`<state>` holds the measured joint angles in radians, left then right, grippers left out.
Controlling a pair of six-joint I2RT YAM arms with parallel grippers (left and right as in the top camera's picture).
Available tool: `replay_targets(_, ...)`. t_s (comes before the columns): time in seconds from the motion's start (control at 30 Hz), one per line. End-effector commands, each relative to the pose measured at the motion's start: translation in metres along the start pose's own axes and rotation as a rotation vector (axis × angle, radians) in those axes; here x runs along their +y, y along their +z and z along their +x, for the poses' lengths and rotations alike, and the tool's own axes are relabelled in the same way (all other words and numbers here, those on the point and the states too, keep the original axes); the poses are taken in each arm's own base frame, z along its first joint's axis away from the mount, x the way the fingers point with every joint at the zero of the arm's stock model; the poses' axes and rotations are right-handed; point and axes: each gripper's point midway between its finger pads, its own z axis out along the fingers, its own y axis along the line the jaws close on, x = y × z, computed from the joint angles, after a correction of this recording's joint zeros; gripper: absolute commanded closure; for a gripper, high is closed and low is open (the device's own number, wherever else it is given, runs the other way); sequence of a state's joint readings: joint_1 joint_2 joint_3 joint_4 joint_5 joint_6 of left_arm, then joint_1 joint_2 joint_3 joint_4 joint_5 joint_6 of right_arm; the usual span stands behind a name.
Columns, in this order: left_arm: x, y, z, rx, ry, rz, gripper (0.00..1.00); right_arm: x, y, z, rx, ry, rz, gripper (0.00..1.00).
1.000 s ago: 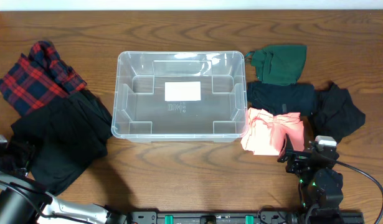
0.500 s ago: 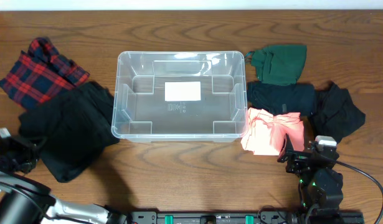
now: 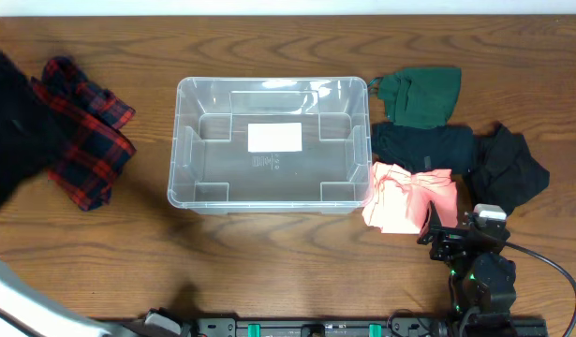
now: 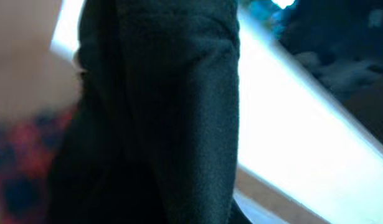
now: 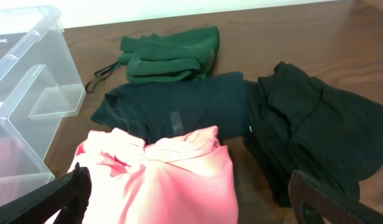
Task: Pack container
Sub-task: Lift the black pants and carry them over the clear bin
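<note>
My right pincer [image 5: 191, 208] sits spread, pink cloth [image 5: 166, 174] just ahead — left pincer nearly shut on black cloth [image 4: 172, 112], holding it up off the table.

Soft, even light from above fills the overhead view; the container [image 3: 175, 140] catches pale glare along its far rim and throws a faint shadow onto the table [image 3: 269, 253] at its near side. Left of the container, a black garment [image 3: 11, 131] is smeared and out of focus. The left wrist view is dim and badly blurred, its black cloth [image 4: 166, 112] set against a blown-out white band. The right wrist view is bright and clear, with the right fingers [image 5: 60, 196] dark and soft in the lower corners.
</note>
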<state>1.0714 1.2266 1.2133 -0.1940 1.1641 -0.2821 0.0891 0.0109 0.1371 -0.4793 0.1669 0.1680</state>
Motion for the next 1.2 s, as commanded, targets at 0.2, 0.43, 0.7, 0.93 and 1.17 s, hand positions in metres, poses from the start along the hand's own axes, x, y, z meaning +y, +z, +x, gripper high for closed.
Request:
replay_targets(0.2, -0.189, 0.036, 0.009, 0.117, -0.099, 0.499, 0.94, -0.001, 0.000, 0.000, -0.004, 0.006, 0.006, 0.01)
replay_targets(0.43, -0.243, 0.069, 0.083, 0.315, -0.173, 0.551, 0.94, -0.001, 0.000, 0.000, -0.004, 0.006, 0.006, 0.01)
replay_targets(0.7, -0.273, 0.095, 0.176, 0.516, -0.123, 0.484, 0.94, -0.001, 0.000, 0.000, -0.004, 0.006, 0.006, 0.01)
replay_targets(0.93, -0.315, 0.108, 0.232, 0.626, -0.096, 0.561, 0.94, -0.001, 0.000, 0.000, -0.004, 0.005, 0.006, 0.01)
replay_targets(1.17, -0.303, 0.116, 0.275, 0.764, -0.158, 0.459, 0.94, -0.001, 0.000, 0.000, -0.004, 0.005, 0.006, 0.01)
